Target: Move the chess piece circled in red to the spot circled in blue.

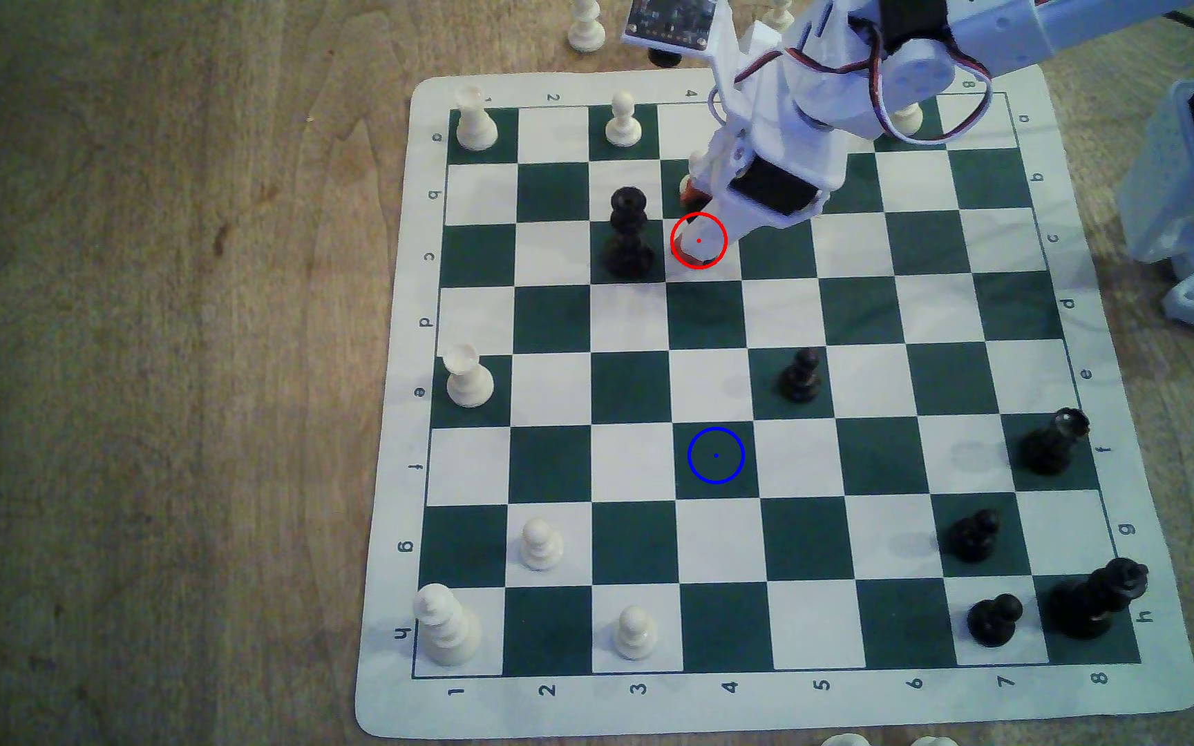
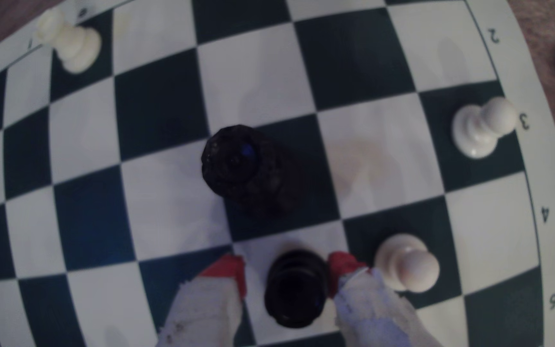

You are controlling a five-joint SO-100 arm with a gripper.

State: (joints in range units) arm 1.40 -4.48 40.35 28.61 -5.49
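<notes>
The claw (image 2: pixel 288 272) is down, its red tips open either side of the black piece (image 2: pixel 294 288). Next it must pinch, lift and carry it to the blue spot (image 1: pixel 715 455), well away.

The chess piece (image 2: pixel 294 288) is positioned between the gripper's (image 2: pixel 286 277) two fingertips (image 2: pixel 232 270), on a square of the board (image 1: pixel 393 402) in row c. In the exterior view, the tall ringed piece (image 1: pixel 628 233) is located just to its left, on the adjoining square. The spot (image 1: pixel 715 455) is located three rows nearer the camera, in the same column. A pawn (image 2: pixel 406 262) is located just beside one fingertip.
</notes>
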